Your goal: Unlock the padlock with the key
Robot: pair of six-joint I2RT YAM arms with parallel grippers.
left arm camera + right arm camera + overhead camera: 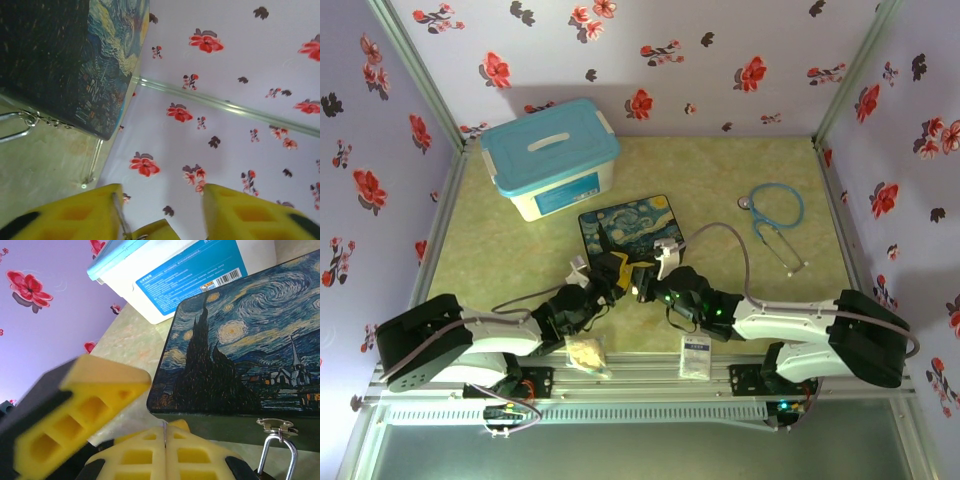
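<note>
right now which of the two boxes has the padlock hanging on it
The flat tin box with the starry-night lid; the padlock hangs from its front hasp. The blue-lidded bin shows none.

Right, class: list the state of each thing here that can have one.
tin box: lid closed, hasp padlocked.
padlock: shackle through the hasp; locked or not, unclear.
storage box: lid on.
left claw: open.
right claw: shut, apparently on the key.

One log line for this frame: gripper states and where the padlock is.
left gripper open | right gripper shut, contents unclear | padlock hanging from hasp of tin box
</note>
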